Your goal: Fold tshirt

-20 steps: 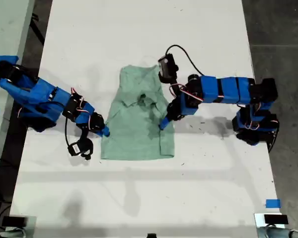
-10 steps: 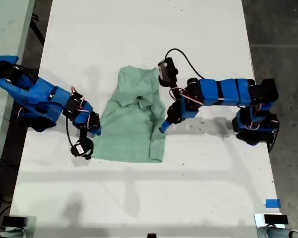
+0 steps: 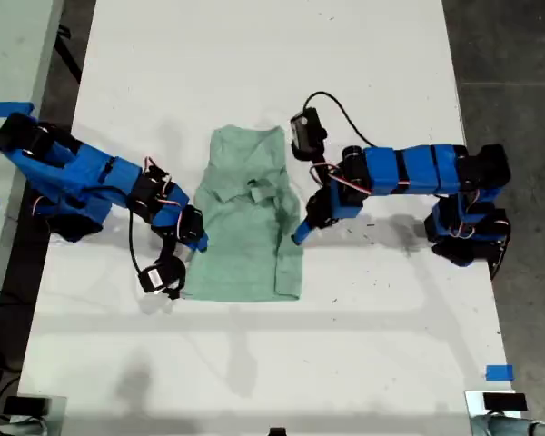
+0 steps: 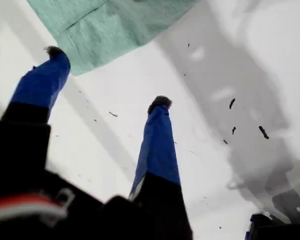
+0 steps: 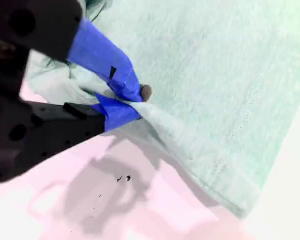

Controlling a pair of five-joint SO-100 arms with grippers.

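My second gripper (image 3: pixel 197 242) has swung toward the exterior view's right, dragging the tshirt (image 3: pixel 245 227) edge inward. The cloth now lies narrower (its right flap folded over), and my first gripper (image 3: pixel 298 236) stands off it, jaws apart.

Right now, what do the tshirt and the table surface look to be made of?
The tshirt looks like soft knit cloth, probably cotton jersey, matte: it creases and drapes where my second gripper pinches its edge, and a fine weave and stitched hem show. The table looks like a hard, smooth white board, faintly glossy, showing soft shadows and dark specks.
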